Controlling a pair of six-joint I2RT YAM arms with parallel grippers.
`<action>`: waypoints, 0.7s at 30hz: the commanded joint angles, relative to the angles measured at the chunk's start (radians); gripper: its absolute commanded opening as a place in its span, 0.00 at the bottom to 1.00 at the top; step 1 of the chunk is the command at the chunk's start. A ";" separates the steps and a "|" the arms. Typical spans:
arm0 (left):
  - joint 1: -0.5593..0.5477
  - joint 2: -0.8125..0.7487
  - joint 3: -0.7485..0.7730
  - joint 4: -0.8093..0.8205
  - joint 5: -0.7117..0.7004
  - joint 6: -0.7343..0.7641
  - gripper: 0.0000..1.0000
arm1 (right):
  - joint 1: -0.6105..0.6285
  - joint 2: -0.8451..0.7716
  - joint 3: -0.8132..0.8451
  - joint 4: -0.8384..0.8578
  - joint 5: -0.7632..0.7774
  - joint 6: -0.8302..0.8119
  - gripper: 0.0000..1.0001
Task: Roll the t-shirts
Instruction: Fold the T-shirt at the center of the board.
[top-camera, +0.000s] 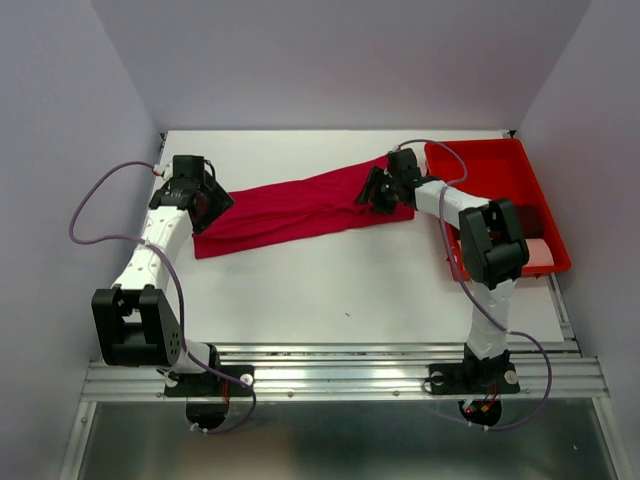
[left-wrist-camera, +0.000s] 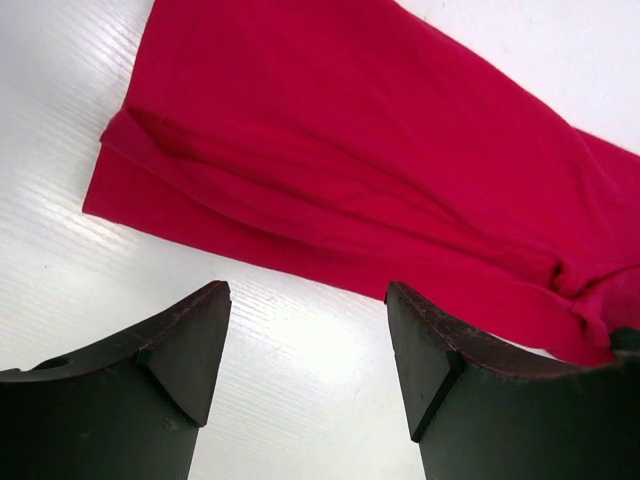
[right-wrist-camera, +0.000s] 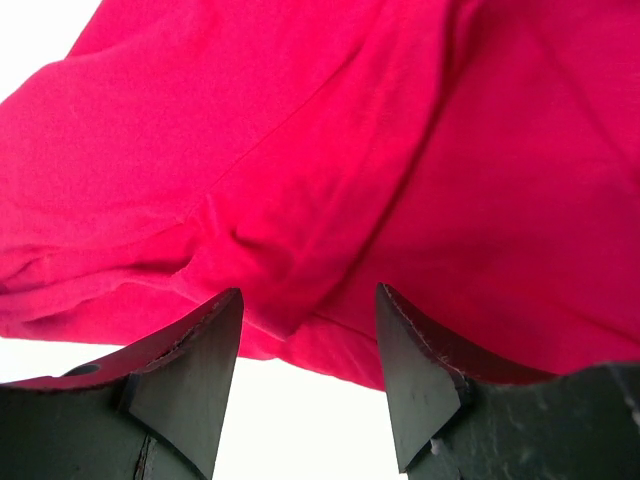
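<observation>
Crimson t-shirt (top-camera: 290, 212): right end hidden beneath right gripper (top-camera: 372, 193). Pale item (top-camera: 541, 253) in red tray (top-camera: 495, 172): largely concealed by right arm (top-camera: 492, 245).

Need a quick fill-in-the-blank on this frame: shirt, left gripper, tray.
1. The crimson cloth t-shirt lies flat on the white table, not yet ____.
2. The left gripper is ____, holding nothing.
3. The rigid red plastic tray sits on the table's ____ side.
Missing: rolled; open; right.

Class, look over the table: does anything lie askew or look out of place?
Yes. The crimson t-shirt, folded into a long strip, lies slanted across the table instead of square to its edges, its far end beside the red tray. Creases run along it.
</observation>
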 joint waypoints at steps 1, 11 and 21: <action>-0.006 -0.034 -0.020 0.000 0.006 0.026 0.75 | 0.013 0.030 0.063 0.049 -0.050 0.008 0.61; -0.008 -0.031 -0.021 -0.003 0.008 0.032 0.74 | 0.031 0.096 0.119 0.071 -0.089 0.026 0.61; -0.010 -0.069 -0.041 -0.022 0.011 0.060 0.75 | 0.031 0.190 0.268 0.165 -0.092 0.091 0.61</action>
